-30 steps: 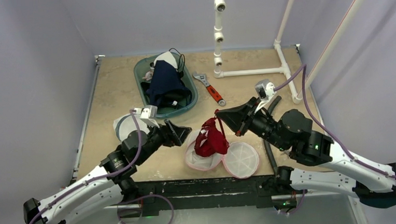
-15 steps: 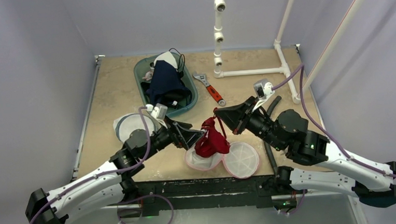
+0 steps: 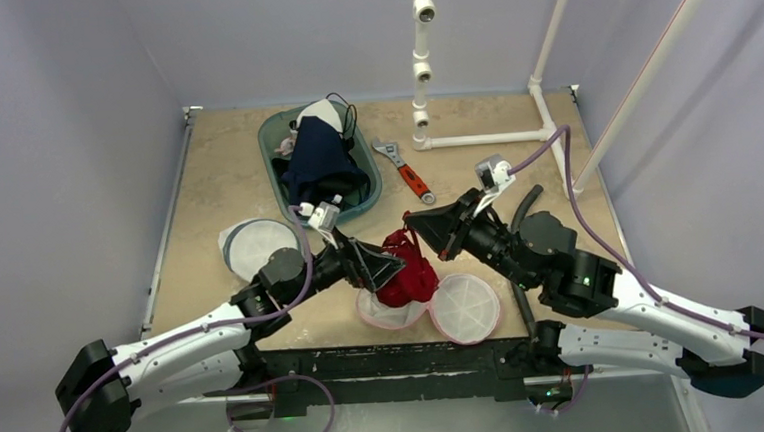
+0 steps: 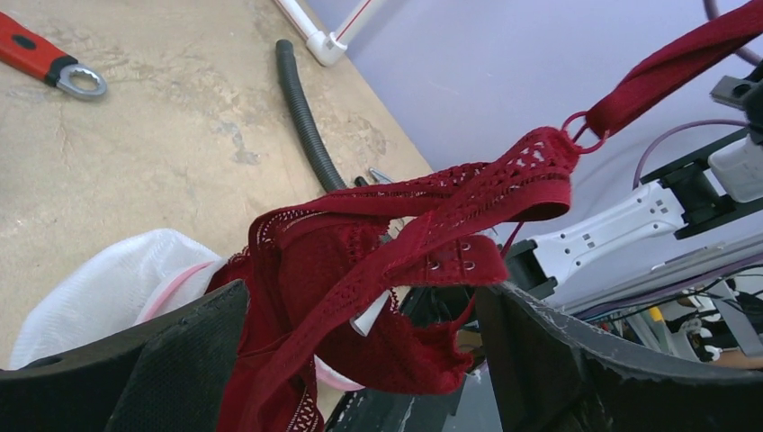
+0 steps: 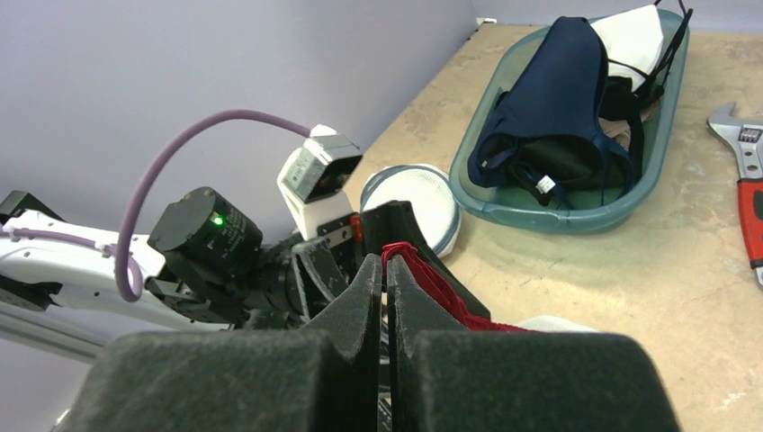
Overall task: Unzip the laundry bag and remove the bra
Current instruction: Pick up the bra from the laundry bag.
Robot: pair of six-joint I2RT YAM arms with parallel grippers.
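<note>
A: What differs from a second ago?

B: The left gripper [image 3: 389, 267] has pushed in from the left toward the dark red lace bra [image 3: 408, 275], and its jaws have spread wider. The right gripper [image 3: 413, 219] has shifted slightly leftward with the strap

A: How do the two tools stand?

B: The right one is clenched, its fingers pinching the bra's strap. The left one is spread wide, clamping nothing. In its wrist view the cups hang between its two black fingers [image 4: 153, 369]

A: Where is the bra, and how does it lie?

B: It hangs over the near middle of the tan table [image 3: 215, 176]. Its bunched lower part is at the mouth of the opened white mesh laundry bag with pink trim [image 3: 389, 316]. Whether it rests on the mesh cannot be told

A: And its long axis?

B: It is drawn out lengthwise, strap end up at the right gripper and cups down toward the bag. In the top view it runs from far to near
</note>
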